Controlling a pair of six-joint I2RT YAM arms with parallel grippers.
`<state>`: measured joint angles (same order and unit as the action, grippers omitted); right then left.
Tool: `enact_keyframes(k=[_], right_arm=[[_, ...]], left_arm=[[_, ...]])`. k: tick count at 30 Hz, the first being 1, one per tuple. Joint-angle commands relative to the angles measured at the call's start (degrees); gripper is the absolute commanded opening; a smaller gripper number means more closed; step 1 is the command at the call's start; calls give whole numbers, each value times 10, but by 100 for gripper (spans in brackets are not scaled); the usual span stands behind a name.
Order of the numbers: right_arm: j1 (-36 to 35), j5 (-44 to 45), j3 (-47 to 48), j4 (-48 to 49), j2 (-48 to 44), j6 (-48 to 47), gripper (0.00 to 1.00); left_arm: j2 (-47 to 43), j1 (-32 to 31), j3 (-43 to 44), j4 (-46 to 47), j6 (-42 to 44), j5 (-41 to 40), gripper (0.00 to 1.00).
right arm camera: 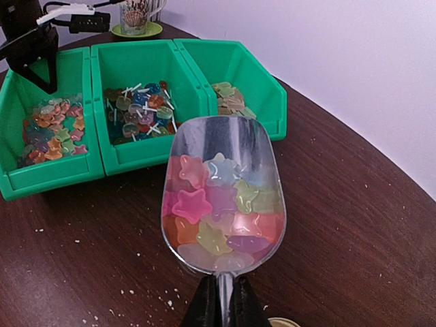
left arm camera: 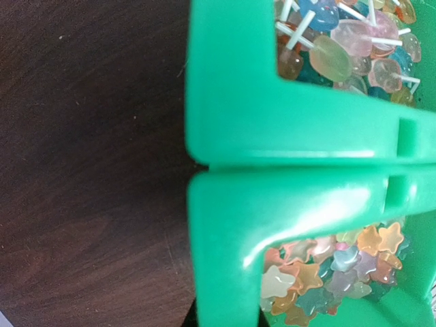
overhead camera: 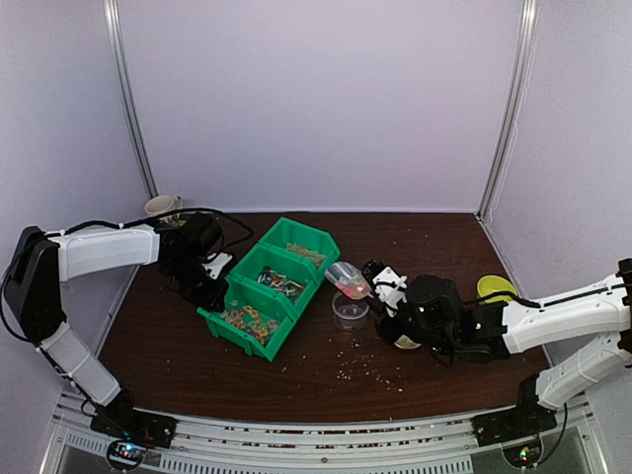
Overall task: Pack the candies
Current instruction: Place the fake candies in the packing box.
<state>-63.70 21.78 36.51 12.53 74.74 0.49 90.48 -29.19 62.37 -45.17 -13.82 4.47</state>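
Clear scoop (right arm camera: 225,139) loaded with star candies (right arm camera: 208,214), to the right of green bins (right arm camera: 61,174).
Handle clamped in right gripper (right arm camera: 223,303); left gripper (overhead camera: 212,291) closed at the end bin's wall; more candies inside.

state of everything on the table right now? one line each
right gripper: shut on the scoop handle
scoop: loaded with star candies
clear cup: upright, open, looks empty
left gripper: shut, at the bins' edge; grip unclear
green bins: hold stars, lollipops, a few tan sweets
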Motion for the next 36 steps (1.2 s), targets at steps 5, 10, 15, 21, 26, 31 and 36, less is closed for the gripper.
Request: enact_keyframes(k=[5,10,15,21,26,31,36], right_arm=[[25,-22,38,-150,-31,41,0],[35,-34,65,-232,-30,64,0],[37,-47,102,-305,-14,71,0],[37,-53,130,-359,-12,77,0],[37,-52,165,-416,5,74,0],[37,-51,184,-451,21,74,0],[37,-50,210,-485,35,70,0]], left_arm=[[-44,3,41,68,-5,23,0],[-45,4,42,67,-5,19,0],[-44,3,42,67,-5,19,0],[-43,4,42,67,-4,19,0],[-43,3,43,67,-4,18,0],[-44,4,43,66,-4,16,0],[-44,3,44,65,-4,16,0]])
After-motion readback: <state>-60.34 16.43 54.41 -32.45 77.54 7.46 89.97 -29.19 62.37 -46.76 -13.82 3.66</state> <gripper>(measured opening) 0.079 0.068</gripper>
